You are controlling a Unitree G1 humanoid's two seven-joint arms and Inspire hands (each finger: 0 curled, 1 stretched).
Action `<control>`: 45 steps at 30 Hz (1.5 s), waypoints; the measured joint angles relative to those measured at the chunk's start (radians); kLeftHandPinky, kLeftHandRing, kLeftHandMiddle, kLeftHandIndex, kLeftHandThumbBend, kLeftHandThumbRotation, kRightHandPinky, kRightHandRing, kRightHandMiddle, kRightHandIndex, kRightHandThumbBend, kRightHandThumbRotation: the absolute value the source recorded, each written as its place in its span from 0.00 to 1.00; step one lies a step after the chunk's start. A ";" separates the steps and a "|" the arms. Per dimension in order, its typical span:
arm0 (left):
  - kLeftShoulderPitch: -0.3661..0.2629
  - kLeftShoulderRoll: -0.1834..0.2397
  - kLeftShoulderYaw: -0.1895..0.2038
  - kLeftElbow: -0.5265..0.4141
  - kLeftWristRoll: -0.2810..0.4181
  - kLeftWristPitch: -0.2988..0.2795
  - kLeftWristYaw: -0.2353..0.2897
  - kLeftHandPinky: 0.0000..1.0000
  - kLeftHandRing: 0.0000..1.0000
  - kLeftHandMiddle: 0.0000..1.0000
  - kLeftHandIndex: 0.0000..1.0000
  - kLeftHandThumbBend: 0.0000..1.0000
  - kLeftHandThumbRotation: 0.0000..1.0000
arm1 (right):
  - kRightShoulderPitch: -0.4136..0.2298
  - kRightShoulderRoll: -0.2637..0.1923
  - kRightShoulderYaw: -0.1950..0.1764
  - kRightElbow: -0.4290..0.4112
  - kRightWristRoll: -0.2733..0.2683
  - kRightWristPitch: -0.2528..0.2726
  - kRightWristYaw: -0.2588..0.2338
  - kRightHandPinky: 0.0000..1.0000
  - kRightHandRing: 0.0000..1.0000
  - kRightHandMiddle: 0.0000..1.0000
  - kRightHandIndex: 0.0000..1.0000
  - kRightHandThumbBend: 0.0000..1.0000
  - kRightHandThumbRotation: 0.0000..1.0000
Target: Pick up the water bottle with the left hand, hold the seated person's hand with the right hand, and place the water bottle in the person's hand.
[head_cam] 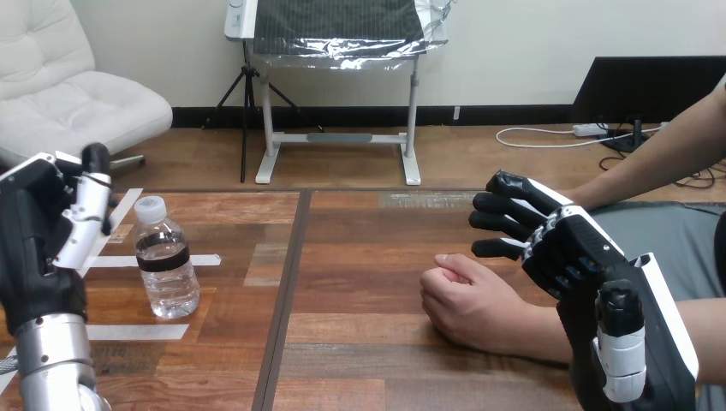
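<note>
We see the left hand [47,248] raised at the table's left edge. Its thumb and fingers are drawn together, and they grip nothing. Just to its right, with a clear gap between them, the water bottle [167,270] stands upright on the wooden table [360,257]. It is clear plastic with a white cap and a dark band around its upper body. Strips of white tape [137,331] lie on the wood around its base.

On the other side we see the right hand [569,253] hanging above the table with its fingers [505,214] reaching leftward, loosely bent and parted, and nothing between them. The person's hand [467,304] rests on the table in a loose fist, just below and to the left of those fingers. We see no finger or thumb of the robot curled round it. The two do not touch. The bottle is well apart from the person's hand.
</note>
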 measured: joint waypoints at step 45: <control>0.039 -0.031 0.045 -0.133 -0.290 0.250 -0.225 1.00 1.00 1.00 1.00 0.84 0.90 | 0.000 -0.005 -0.001 0.000 0.000 0.001 -0.001 0.70 0.78 0.79 0.82 0.89 0.97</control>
